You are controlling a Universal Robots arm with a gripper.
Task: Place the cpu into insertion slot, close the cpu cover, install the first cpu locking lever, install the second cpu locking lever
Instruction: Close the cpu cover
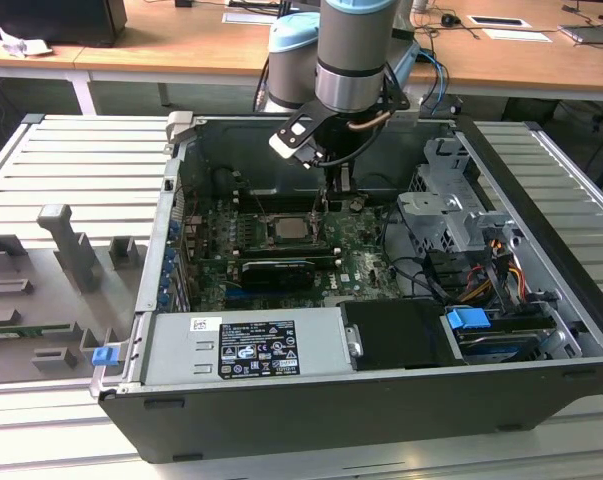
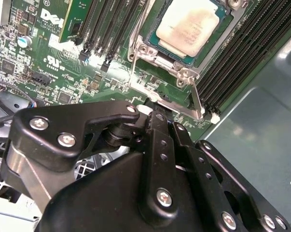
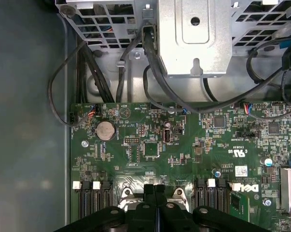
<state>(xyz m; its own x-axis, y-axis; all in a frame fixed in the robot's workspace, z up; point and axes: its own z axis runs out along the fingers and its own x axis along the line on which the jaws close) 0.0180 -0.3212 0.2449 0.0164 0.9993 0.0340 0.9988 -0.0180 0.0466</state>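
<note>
Second wrist view: cpu [image 2: 191, 21] sits flat in the socket. The cpu cover [image 2: 184, 72] stands open at the side of the socket, and the dull metal top shows uncovered. Hand [image 2: 157, 110] closed, fingers pressed together with no gap. Tips are at the socket's edge, just beside a locking lever [image 2: 197, 96]. Cannot tell whether the lever wire is nipped between the tips or only touched. First wrist view agrees: the fingers meet in a thin seam above the motherboard [image 3: 184, 145].

Judgement: cpu looks done but the cover is still open, so the step in hand is closing the cover. To do it well:
- bear on the open cover's free edge
- carry it down so it lies over the cpu's edges
- keep the tips off the memory slots [image 2: 251, 53] beside the socket

Hidden: the contact point lies under the hand's own body. The lever hooks cannot be made out, so latched or unlatched stays open. Exterior view: arm [image 1: 353, 60] reaches into the computer case [image 1: 381, 400], with the hand just beside the socket.
</note>
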